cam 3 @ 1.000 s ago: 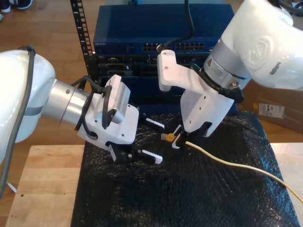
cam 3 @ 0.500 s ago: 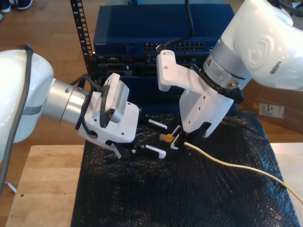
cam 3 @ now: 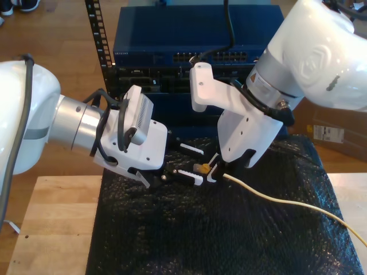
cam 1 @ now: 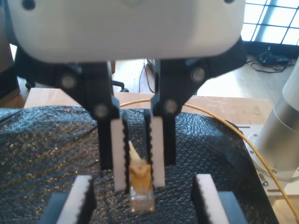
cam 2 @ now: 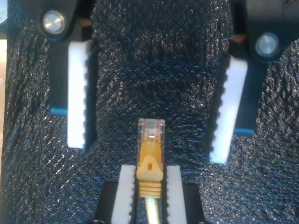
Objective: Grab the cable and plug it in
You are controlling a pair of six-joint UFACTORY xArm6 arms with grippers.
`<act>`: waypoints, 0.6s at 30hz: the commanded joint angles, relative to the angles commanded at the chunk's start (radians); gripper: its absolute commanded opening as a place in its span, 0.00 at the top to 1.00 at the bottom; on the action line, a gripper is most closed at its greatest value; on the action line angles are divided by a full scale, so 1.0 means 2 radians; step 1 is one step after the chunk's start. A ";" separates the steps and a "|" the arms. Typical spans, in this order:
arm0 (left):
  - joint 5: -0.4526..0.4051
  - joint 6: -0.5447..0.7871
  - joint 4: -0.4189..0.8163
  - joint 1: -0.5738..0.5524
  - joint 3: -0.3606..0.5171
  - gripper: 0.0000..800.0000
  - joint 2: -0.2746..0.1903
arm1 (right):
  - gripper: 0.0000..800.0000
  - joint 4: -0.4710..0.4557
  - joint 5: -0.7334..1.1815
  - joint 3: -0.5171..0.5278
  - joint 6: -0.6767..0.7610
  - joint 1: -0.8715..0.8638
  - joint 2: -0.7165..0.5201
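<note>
Black textured matting (cam 3: 229,240) covered the wooden counter (cam 3: 51,229), with a blue rack of network gear (cam 3: 172,40) behind it. My second tool (cam 3: 213,169) was clamped on the yellow cable (cam 3: 275,197) just behind its clear plug (cam 2: 150,133). My first tool (cam 3: 194,163) faced it, fingers spread wide on either side of the plug without touching it.

My first pincer (cam 3: 198,165) comes in from the exterior view's left on a near-level wrist, its jaws spread wide. My second pincer (cam 3: 213,166) hangs steeply down from the arm in the upper right of the exterior view, jaws clamped on the cable (cam 2: 150,154) just behind its plug. The two pincers meet tip to tip at mid-frame, seemingly without touching.
</note>
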 joint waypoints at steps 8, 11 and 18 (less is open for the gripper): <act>0.000 0.000 -0.001 0.000 -0.001 0.57 0.002 | 0.99 0.000 0.000 0.001 0.000 0.001 0.000; 0.000 0.000 -0.001 0.000 0.000 0.69 0.005 | 0.99 0.001 0.000 0.001 -0.001 0.001 0.000; -0.002 -0.005 -0.001 0.007 0.001 0.98 0.005 | 0.98 0.015 0.000 0.001 -0.001 0.000 0.000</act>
